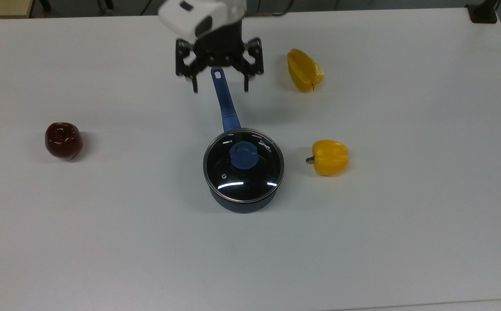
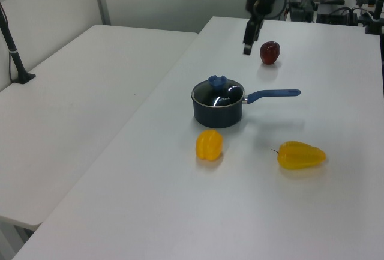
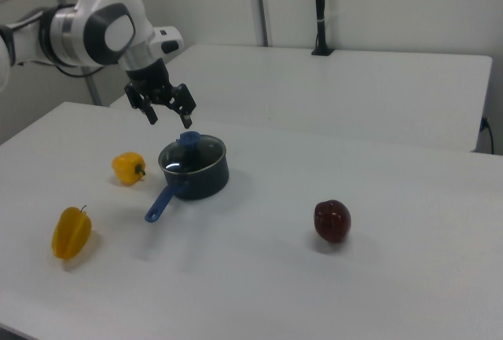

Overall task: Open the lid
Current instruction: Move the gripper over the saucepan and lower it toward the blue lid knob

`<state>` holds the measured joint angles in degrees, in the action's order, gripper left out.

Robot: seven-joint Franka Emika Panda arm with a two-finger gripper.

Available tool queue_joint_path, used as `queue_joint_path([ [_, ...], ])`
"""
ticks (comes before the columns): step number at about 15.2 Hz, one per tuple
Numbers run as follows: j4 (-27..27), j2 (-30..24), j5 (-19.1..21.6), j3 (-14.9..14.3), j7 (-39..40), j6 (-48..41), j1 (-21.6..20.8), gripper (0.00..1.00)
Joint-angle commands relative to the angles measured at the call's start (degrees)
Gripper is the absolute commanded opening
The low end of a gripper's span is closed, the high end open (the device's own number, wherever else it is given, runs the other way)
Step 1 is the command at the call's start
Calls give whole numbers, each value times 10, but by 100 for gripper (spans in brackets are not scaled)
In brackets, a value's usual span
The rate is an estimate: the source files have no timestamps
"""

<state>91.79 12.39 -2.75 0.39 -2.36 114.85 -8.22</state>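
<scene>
Overhead, top view: gripper [image 1: 220, 88] seen above saucepan handle [image 1: 225, 101] end, fingers spread wide, nothing held. Glass lid [image 1: 243, 164] seated on saucepan [image 1: 242, 204], below gripper in frame, well apart.

Left view: gripper [image 2: 246, 49] held high, lid [image 2: 218, 94] lower and nearer; red apple [image 2: 270, 52] just beside gripper's right.

Right view: gripper [image 3: 170, 115] raised, jaws parted, lid [image 3: 192, 156] close below-right.

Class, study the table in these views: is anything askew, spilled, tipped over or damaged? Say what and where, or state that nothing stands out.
Nothing stands out. The lid sits level on the saucepan, which stands upright on the table. The two yellow peppers and the dark red apple look whole, with no spill. The open gripper hangs above the pan's handle.
</scene>
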Motion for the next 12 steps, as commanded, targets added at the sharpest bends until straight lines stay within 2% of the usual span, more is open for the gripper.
queue_joint_path([
  [1,-12,56,12,-2,2,95,-7,100],
  [6,-13,116,15,1,2,166,-6,100],
  [12,-15,119,31,7,8,192,-5,100],
])
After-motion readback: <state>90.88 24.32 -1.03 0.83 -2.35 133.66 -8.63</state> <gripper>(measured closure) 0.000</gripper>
